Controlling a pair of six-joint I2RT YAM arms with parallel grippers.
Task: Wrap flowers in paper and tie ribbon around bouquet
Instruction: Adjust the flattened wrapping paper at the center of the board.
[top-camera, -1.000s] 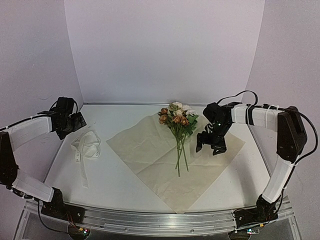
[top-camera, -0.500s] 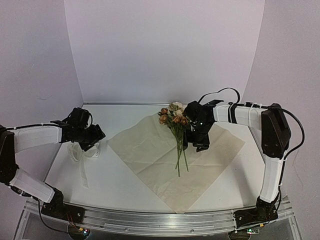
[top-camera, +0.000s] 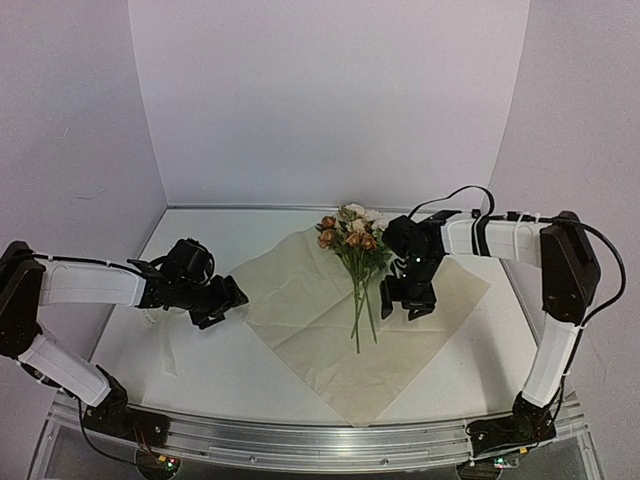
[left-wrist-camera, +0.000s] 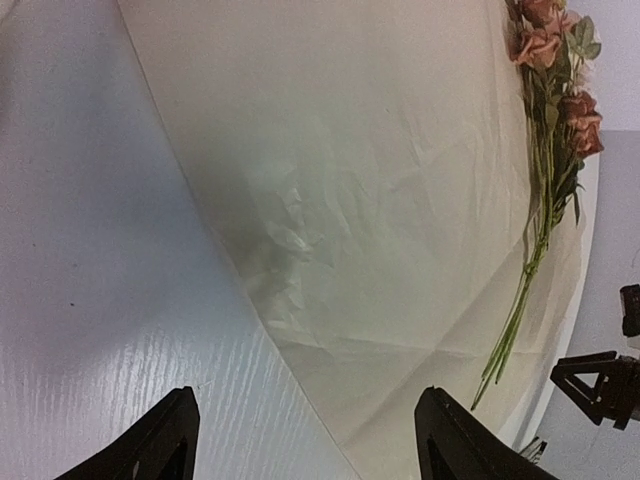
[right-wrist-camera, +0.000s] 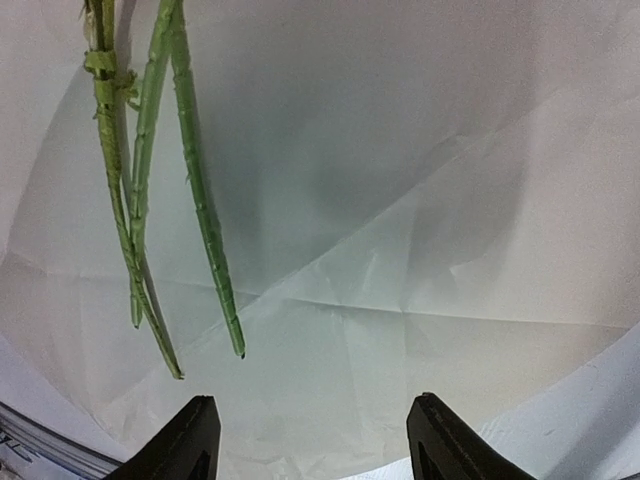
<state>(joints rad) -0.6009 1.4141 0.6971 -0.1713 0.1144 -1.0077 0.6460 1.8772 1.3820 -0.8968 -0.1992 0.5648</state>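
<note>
Along the near edge of the counter (top-camera: 230, 375), a metal rail (top-camera: 320, 445) carries the bases of both arms. Just beyond it, the near corner of the paper (top-camera: 300, 300) points at the rail. The sheet lies open and flat as a diamond across the middle of the counter, creased but not folded over anything.

Left of the paper, a limp tail of the ribbon (top-camera: 167, 350) trails toward the near side on bare counter. The rest of it is mostly hidden under the left arm (top-camera: 95, 285). That arm reaches low from the left, with the left jaws at the paper's left corner. The left wrist view shows them released and empty. The paper's edge runs between the two fingertips (left-wrist-camera: 165, 440), one over bare counter and the other over the sheet. Whether they touch the surface cannot be told.

From the right, the right arm (top-camera: 510, 238) bends down over the paper, just right of the stems (right-wrist-camera: 190, 200). The right jaws are also spread and grasp nothing. Both are above the paper, and the cut stem ends lie just ahead of them.

On the paper's middle line lie the flowers (top-camera: 352, 240), stems toward the near side and heads at the sheet's far corner. A plain pale wall (top-camera: 330, 100) stands behind.
</note>
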